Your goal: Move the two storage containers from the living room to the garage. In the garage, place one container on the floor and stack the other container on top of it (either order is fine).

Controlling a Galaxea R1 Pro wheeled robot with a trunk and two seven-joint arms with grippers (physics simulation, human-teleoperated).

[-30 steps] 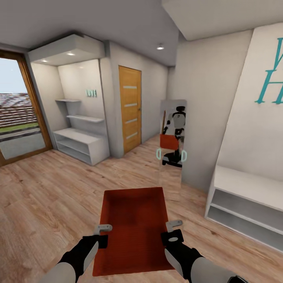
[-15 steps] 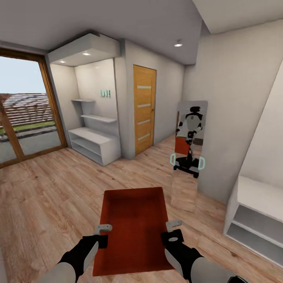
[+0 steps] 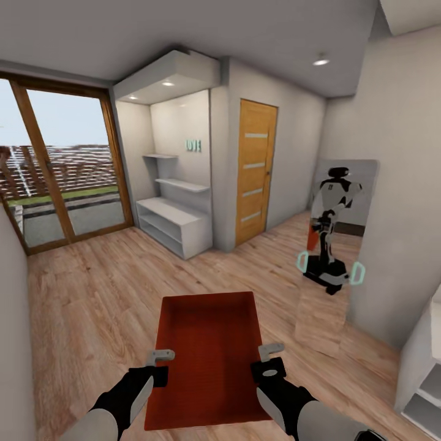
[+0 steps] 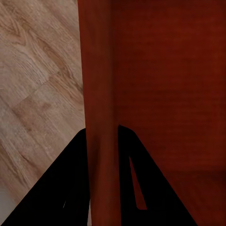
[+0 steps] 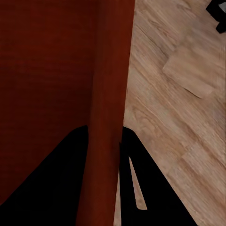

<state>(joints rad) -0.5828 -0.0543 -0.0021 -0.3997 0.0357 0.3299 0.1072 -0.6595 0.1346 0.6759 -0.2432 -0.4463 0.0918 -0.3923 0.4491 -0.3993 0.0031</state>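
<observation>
Storage container [image 3: 208,355] carried level above the light wood floor [image 3: 86,300], left gripper [image 3: 160,362] clamped over its left wall, right gripper [image 3: 269,360] clamped over its right wall, mirror [image 3: 334,245] ahead right.

Both arms reach forward, low in the head view, light grey forearms converging toward 12 o'clock. The left end effector [image 3: 160,355] pinches the storage container [image 3: 208,349] at its left wall; the right end effector [image 3: 270,350] pinches the right wall, fingers straddling each rim.
</observation>
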